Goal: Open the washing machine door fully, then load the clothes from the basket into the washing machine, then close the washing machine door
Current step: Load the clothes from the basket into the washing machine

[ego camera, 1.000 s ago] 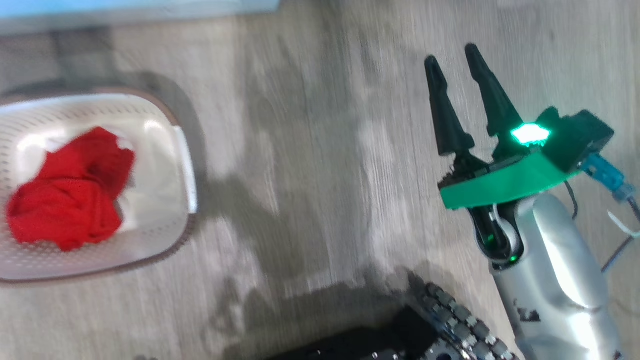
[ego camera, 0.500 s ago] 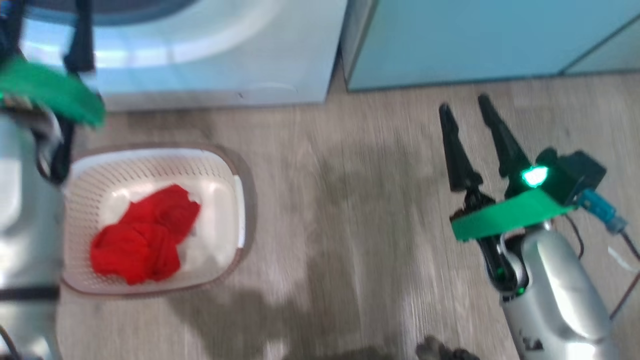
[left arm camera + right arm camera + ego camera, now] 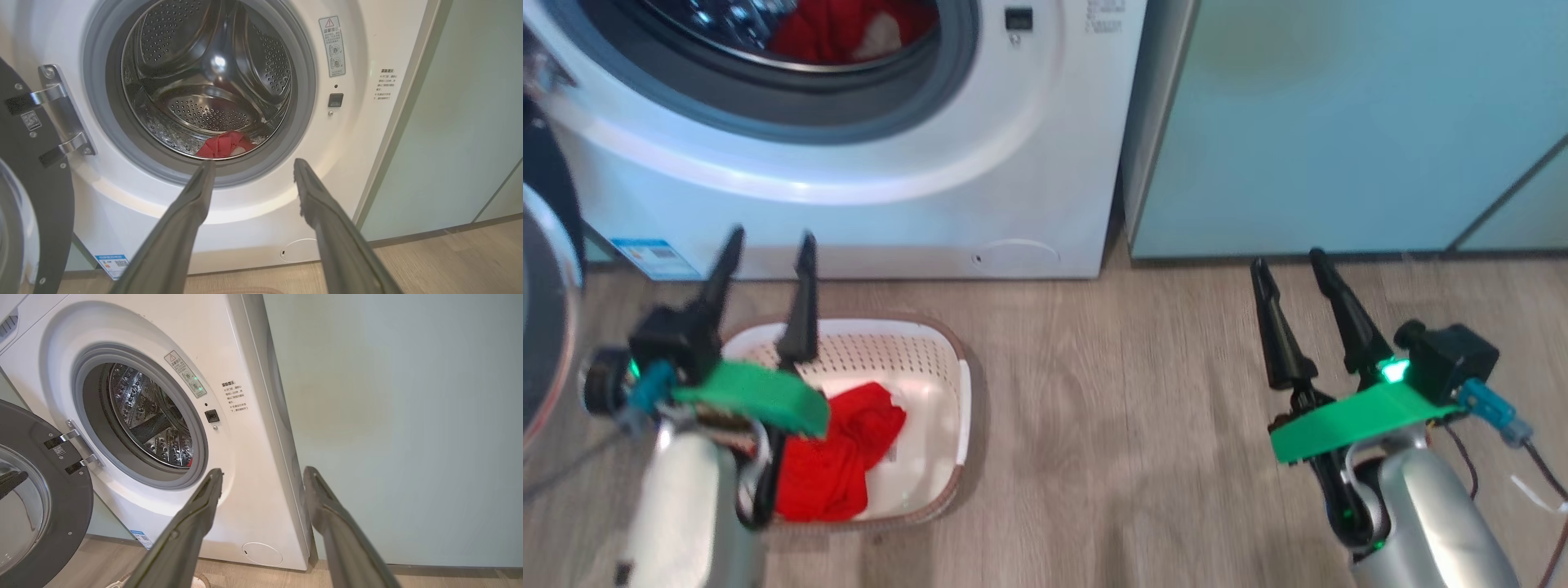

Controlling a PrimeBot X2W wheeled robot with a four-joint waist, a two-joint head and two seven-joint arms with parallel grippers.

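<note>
The washing machine (image 3: 1013,147) stands at the top left, its door (image 3: 543,327) swung open to the left and seen too in the wrist views (image 3: 36,175) (image 3: 61,498). A red garment (image 3: 224,145) lies in the steel drum (image 3: 841,28). The basket (image 3: 882,351) sits on the floor before the machine with red clothes (image 3: 849,457) inside. My left gripper (image 3: 772,237) hovers over the basket's left side, open and empty, its fingers pointing at the drum (image 3: 254,163). My right gripper (image 3: 1288,260) is open and empty over bare floor to the right (image 3: 263,471).
Pale teal cabinets (image 3: 1339,122) stand right of the machine. Wood-look floor (image 3: 1111,425) lies between the basket and my right arm. A round white flap (image 3: 1017,255) and a blue label (image 3: 654,255) mark the machine's lower front.
The head camera has tilted up, bringing the machine and cabinets into the picture. My left arm has come in over the basket. Both grippers stay open.
</note>
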